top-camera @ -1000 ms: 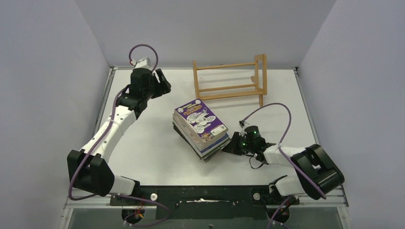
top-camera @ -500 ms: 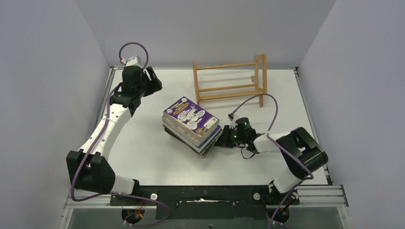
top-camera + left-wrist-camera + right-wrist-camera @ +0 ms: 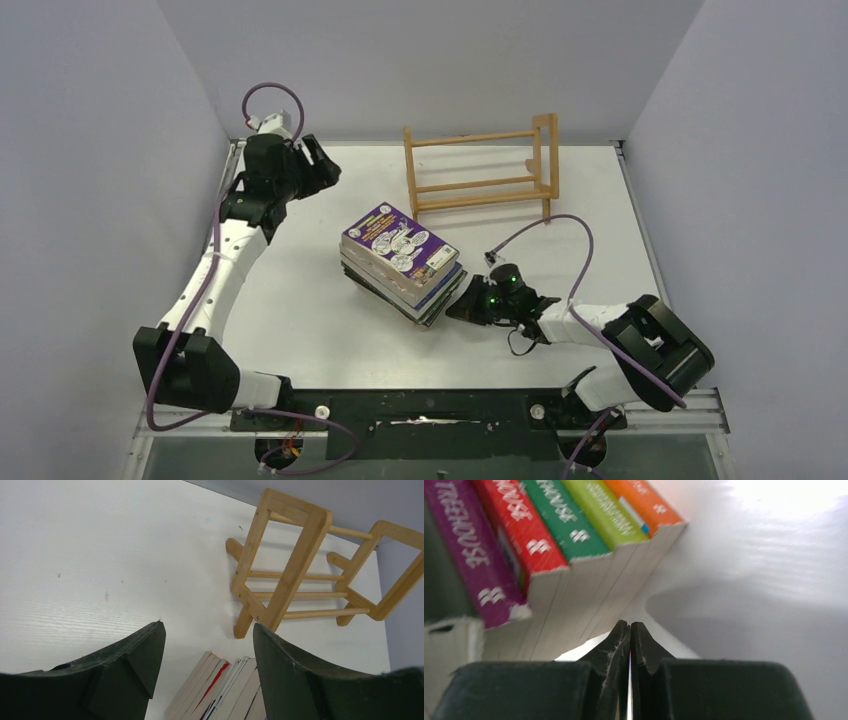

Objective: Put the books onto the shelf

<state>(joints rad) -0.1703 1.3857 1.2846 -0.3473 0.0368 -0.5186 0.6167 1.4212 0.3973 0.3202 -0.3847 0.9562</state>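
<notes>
Mid-table, the books [image 3: 403,262] sit in one flat stack, purple cartoon cover on top, a little skewed, none of them on the shelf [image 3: 483,170]. That light-wood rack stands upright at the back of the table [image 3: 300,300], just beyond the stack and apart from it. Down low on the right, the right gripper [image 3: 462,305] lies close to the tabletop with its tip at the stack's near right corner, jaws pressed together and nothing between them. Its wrist view shows the closed tips [image 3: 630,627] right up against the page edges, with purple, red, green, lime and orange spines [image 3: 574,555] fanned above; whether it touches the paper cannot be told. Over on the far left, the left gripper [image 3: 325,165] hangs raised above the back corner, jaws spread and empty. Its camera looks down between the dark fingers [image 3: 145,655] at bare table, the shelf's end frame [image 3: 290,570] and the stack's page edges [image 3: 225,690] below.
</notes>
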